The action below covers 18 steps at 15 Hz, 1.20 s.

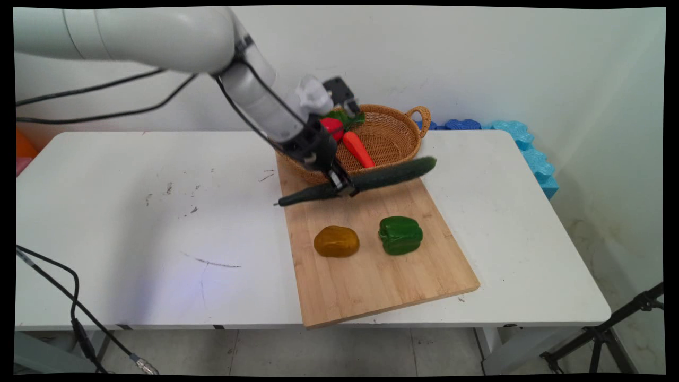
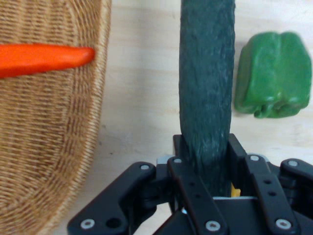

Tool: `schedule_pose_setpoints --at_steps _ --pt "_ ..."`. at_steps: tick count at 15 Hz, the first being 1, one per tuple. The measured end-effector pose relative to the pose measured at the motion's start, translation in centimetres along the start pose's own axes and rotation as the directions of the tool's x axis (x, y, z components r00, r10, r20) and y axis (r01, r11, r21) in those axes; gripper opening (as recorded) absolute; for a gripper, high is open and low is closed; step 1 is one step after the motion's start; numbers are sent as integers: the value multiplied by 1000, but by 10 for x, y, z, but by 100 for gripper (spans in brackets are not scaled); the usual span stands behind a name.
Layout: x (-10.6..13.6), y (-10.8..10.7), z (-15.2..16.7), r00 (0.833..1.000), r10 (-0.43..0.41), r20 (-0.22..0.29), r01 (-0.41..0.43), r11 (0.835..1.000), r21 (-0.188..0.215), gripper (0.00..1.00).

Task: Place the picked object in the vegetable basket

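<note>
Black two-finger gripper (image 1: 342,187) clamped on a long dark green cucumber (image 1: 371,180), fingers (image 2: 182,161) pressed against both of its sides near mid-length, nothing else between them. Cucumber held roughly level, slightly tilted, its thicker end higher and toward the wall side, its thin stem end lower and reaching past the left edge of the wooden cutting board (image 1: 371,276). Cucumber appears lifted clear of the board, crossing the board's far end just in front of the wicker basket (image 1: 390,140). The basket stands at the far edge of the board, partly overlapping it; in the basket lie an orange carrot (image 1: 358,149), a red vegetable (image 1: 332,127) and something leafy green (image 1: 345,118), the last partly hidden by the arm. Hand view: carrot tip (image 2: 44,58) inside the basket weave (image 2: 54,161) on one side of the cucumber (image 2: 206,88), green bell pepper (image 2: 274,73) on the other. On the board, nearer the camera than the cucumber, sit the green bell pepper (image 1: 400,234) and, just beside it to its left, a brownish-yellow potato (image 1: 336,241), the two apart. The board lies on a white table (image 1: 159,223). Behind the board's far right, blue foam pieces (image 1: 522,143) lean at the wall.
</note>
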Motion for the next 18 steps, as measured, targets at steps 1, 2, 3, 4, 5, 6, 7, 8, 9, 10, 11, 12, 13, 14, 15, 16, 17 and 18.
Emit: schedule_pose_setpoints --at_steps 1,2,3,4,5,6,7,8,9,10,11,12,13,14,15,16,17,18 --pt "6 -3 -9 1000 -6 -2 6 1000 -1 0" --pt "11 -5 -14 1000 -11 -4 11 1000 -1 0" --pt "18 -9 -22 1000 -19 -8 19 1000 1 0" --pt "23 -13 -26 1000 -25 -11 25 1000 3 0" --pt "30 -18 -32 999 -35 -16 35 999 9 0" --pt "39 -26 -38 999 -47 -22 47 999 19 0" --pt "47 -36 -43 998 -58 -28 59 998 35 0" --pt "53 -44 -46 997 -68 -32 70 996 51 0" --pt "59 -55 -48 996 -81 -33 83 994 70 0" --pt "65 -65 -48 995 -95 -32 98 991 89 0" --pt "68 -74 -48 994 -108 -30 111 988 105 0" --pt "71 -83 -45 992 -122 -26 124 984 125 0" --pt "74 -93 -42 991 -136 -19 137 980 145 0" --pt "75 -101 -38 989 -147 -12 147 976 161 0" --pt "76 -105 -35 988 -155 -6 154 973 171 0" --pt "77 -112 -29 986 -167 2 164 969 185 0" --pt "77 -115 -25 984 -176 8 171 966 193 0" --pt "77 -120 -19 982 -189 18 181 962 204 0"
